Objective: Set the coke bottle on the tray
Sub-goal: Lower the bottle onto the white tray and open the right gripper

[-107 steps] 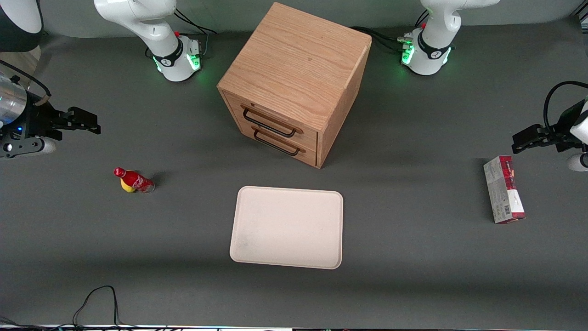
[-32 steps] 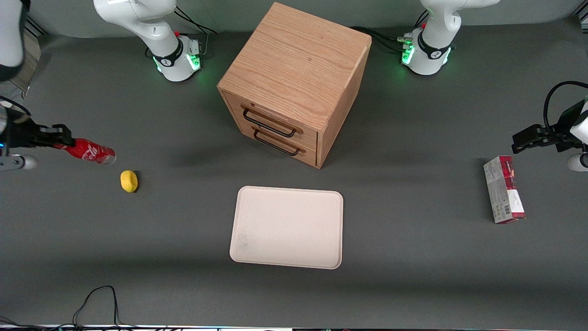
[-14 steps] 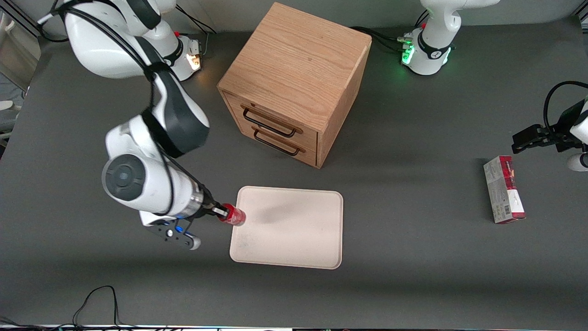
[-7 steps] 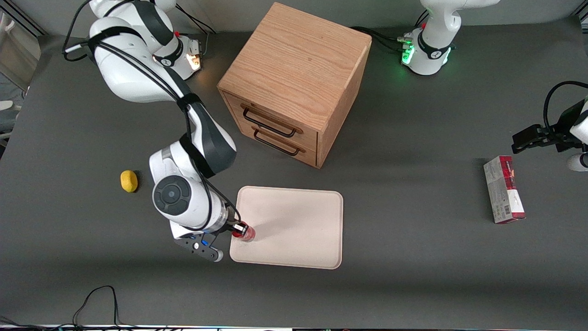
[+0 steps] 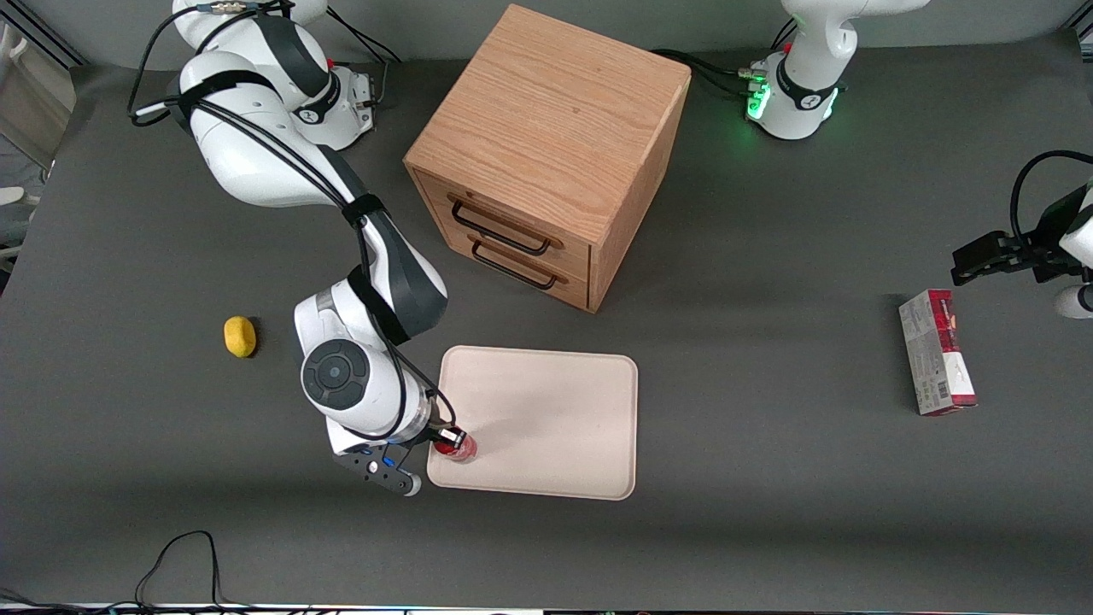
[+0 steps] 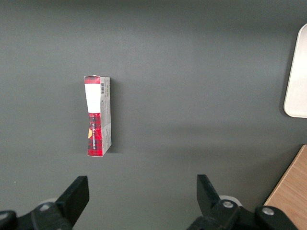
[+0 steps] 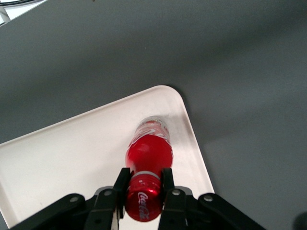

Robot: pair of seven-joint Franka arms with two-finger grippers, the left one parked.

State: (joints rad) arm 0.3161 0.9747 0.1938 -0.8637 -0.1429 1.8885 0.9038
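Observation:
My right gripper (image 5: pixel 447 438) is shut on the cap of the coke bottle (image 5: pixel 458 446), a tiny red bottle with a clear base. It holds the bottle upright over the cream-white tray (image 5: pixel 546 418), at the tray's corner nearest the front camera on the working arm's side. In the right wrist view the fingers (image 7: pixel 122 184) clamp the red cap, midway at the gripper point (image 7: pixel 144 184), and the bottle (image 7: pixel 149 148) points down at the tray (image 7: pixel 72 158) near its rounded corner. I cannot tell whether the base touches the tray.
A wooden drawer cabinet (image 5: pixel 546 154) stands farther from the front camera than the tray. A small yellow lump (image 5: pixel 240 336) lies toward the working arm's end. A red and grey carton (image 5: pixel 936 352) lies toward the parked arm's end, also in the left wrist view (image 6: pixel 98 116).
My gripper took the bottle from beside the yellow lump and carried it to the tray. In the last half second it moved slightly nearer the front camera and lower over the tray's corner.

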